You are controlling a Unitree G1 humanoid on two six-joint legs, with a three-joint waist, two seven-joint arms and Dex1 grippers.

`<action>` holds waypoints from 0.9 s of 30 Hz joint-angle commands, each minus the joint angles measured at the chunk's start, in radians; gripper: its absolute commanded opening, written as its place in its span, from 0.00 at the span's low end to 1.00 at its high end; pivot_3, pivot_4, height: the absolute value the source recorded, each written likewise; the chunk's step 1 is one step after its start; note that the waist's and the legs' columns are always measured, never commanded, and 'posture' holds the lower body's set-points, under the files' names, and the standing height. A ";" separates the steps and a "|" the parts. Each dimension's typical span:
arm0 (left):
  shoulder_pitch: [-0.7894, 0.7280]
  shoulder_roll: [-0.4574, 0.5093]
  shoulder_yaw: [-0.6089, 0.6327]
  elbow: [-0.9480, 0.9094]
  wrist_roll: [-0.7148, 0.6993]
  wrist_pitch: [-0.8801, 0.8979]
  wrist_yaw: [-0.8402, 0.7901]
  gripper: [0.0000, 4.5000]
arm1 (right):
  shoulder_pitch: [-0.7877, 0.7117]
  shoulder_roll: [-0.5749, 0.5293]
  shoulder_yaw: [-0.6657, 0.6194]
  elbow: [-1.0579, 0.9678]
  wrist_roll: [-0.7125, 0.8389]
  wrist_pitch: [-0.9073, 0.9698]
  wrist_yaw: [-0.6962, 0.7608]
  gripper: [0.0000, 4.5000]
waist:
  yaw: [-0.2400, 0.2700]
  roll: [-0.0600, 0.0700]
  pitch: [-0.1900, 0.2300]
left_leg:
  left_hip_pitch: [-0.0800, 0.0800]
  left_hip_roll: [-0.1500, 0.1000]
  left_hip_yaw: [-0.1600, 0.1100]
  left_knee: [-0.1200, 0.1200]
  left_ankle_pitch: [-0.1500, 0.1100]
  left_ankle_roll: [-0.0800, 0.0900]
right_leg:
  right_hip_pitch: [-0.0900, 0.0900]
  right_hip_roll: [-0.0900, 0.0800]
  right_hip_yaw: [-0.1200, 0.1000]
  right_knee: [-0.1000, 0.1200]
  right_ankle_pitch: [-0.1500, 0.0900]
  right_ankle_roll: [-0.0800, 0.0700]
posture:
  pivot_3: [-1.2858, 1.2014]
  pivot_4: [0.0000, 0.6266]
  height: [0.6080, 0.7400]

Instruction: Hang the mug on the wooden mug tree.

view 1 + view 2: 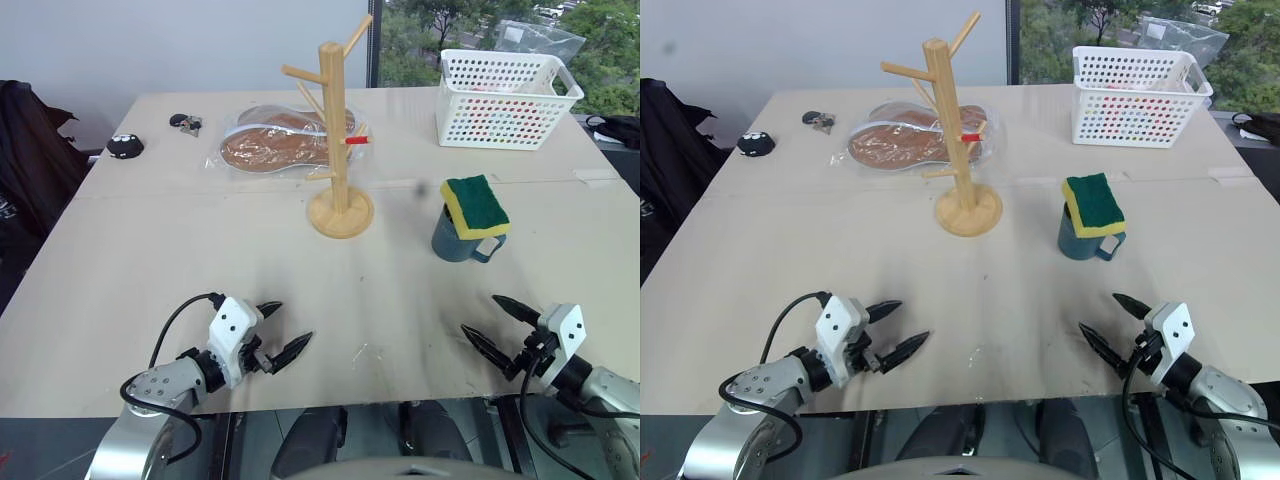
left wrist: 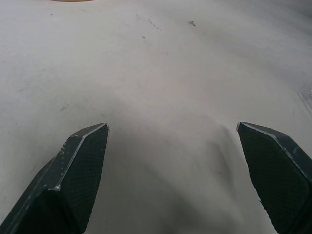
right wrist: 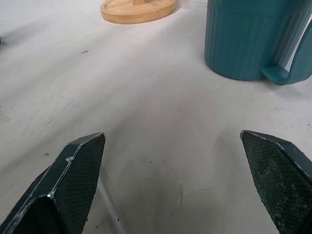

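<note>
Mug [image 1: 462, 236] (sponge [image 1: 475, 207] resting on top) stood right of centre; both grippers, left [image 1: 278, 337] and right [image 1: 494, 325], gaped empty. Lifting could spill the sponge.

- A pale beige worktop [image 1: 200, 250] fills most of the frame, with a faint seam running across it at mid-height.
- A white perforated basket [image 1: 505, 98] stands at the upper right, with colourful bits showing through its holes.
- A yellow-and-green sponge [image 1: 474, 207] lies right of centre, green side up.
- A clear plastic bag [image 1: 285, 138] holding brown, flat, oval pieces lies at upper centre.
- A small black object [image 1: 125, 146] sits at the upper left.
- A bunch of keys [image 1: 185, 123] lies just right of that object.
- Dark fabric [image 1: 25, 150] hangs at the left edge, off the worktop.
</note>
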 commanded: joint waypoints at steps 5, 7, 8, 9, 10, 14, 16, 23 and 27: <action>-0.033 -0.025 0.047 -0.013 -0.079 -0.027 -0.013 0.96 | -0.030 -0.012 -0.024 0.008 0.007 -0.015 0.004 1.00 | 0.000 0.000 0.000 | 0.000 0.000 0.000 0.000 0.000 0.000 | 0.000 0.000 0.000 0.000 0.000 0.000 | 0.52 0.24 1.00; -0.035 -0.022 0.046 -0.012 -0.082 -0.028 -0.017 0.96 | -0.037 -0.013 -0.026 0.014 0.003 -0.017 0.000 1.00 | 0.000 0.000 0.000 | 0.000 0.000 0.000 0.000 0.000 0.000 | 0.000 0.000 0.000 0.000 0.000 0.000 | 0.52 0.24 1.00; -0.035 -0.020 0.046 -0.011 -0.083 -0.030 -0.020 0.96 | -0.039 -0.015 -0.027 0.015 0.007 -0.014 0.001 1.00 | 0.000 0.000 0.000 | 0.000 0.000 0.000 0.000 0.000 0.000 | 0.000 0.000 0.000 0.000 0.000 0.000 | 0.52 0.24 1.00; -0.036 -0.018 0.045 -0.009 -0.084 -0.031 -0.022 0.96 | -0.042 -0.017 -0.029 0.016 0.011 -0.009 0.001 1.00 | 0.000 0.000 0.000 | 0.000 0.000 0.000 0.000 0.000 0.000 | 0.000 0.000 0.000 0.000 0.000 0.000 | 0.52 0.24 1.00; -0.038 -0.017 0.045 -0.008 -0.085 -0.032 -0.023 0.96 | -0.045 -0.020 -0.031 0.017 0.013 -0.007 0.002 1.00 | 0.000 0.000 0.000 | 0.000 0.000 0.000 0.000 0.000 0.000 | 0.000 0.000 0.000 0.000 0.000 0.000 | 0.52 0.24 1.00; -0.043 -0.018 0.044 -0.005 -0.087 -0.035 -0.031 0.96 | -0.054 -0.028 -0.042 0.021 0.016 -0.005 0.001 1.00 | 0.000 0.000 0.000 | 0.000 0.000 0.000 0.000 0.000 0.000 | 0.000 0.000 0.000 0.000 0.000 0.000 | 0.52 0.24 1.00; -0.049 -0.019 0.043 -0.002 -0.088 -0.039 -0.036 0.96 | -0.063 -0.034 -0.058 0.015 0.021 -0.002 -0.003 1.00 | 0.000 0.000 0.000 | 0.000 0.000 0.000 0.000 0.000 0.000 | 0.000 0.000 0.000 0.000 0.000 0.000 | 0.52 0.24 1.00; -0.093 -0.010 0.045 -0.012 -0.106 -0.046 -0.065 0.96 | -0.144 -0.105 -0.202 -0.065 0.117 0.102 -0.072 1.00 | 0.000 0.001 0.001 | 0.000 0.000 0.001 0.000 0.000 0.000 | 0.000 0.000 0.001 0.000 0.000 0.000 | 0.52 0.24 1.00; -0.168 0.003 0.049 -0.050 -0.167 0.007 -0.066 0.96 | -0.256 -0.163 -0.233 -0.120 0.191 0.251 -0.146 1.00 | 0.000 0.001 0.001 | -0.001 0.000 0.000 0.000 0.000 0.000 | 0.000 0.000 0.000 0.000 0.000 0.000 | 0.52 0.24 1.00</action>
